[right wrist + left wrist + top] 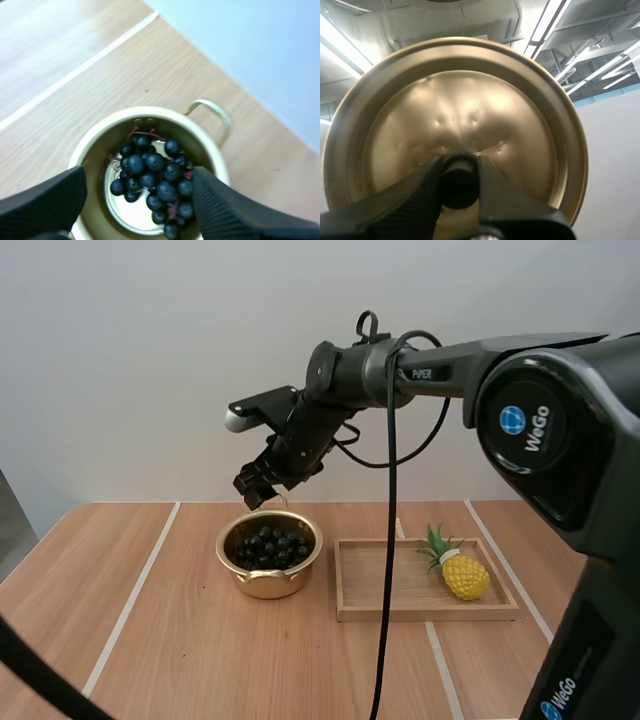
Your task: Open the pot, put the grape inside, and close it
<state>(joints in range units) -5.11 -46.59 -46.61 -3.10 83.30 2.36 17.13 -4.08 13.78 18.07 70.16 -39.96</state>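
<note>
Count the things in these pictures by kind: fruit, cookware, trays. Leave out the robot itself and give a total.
Fruit: 2 (bunch of grapes, pineapple)
Cookware: 2 (pot, lid)
Trays: 1 (wooden tray)
Total: 5

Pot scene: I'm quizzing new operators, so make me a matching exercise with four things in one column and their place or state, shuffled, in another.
Things:
1. grapes
2. lid
3. pineapple
4. right hand

Place or state:
A. on the wooden tray
B. inside the pot
C. open, above the pot
D. held in the left hand

Pairs: 1-B, 2-D, 3-A, 4-C.
</note>
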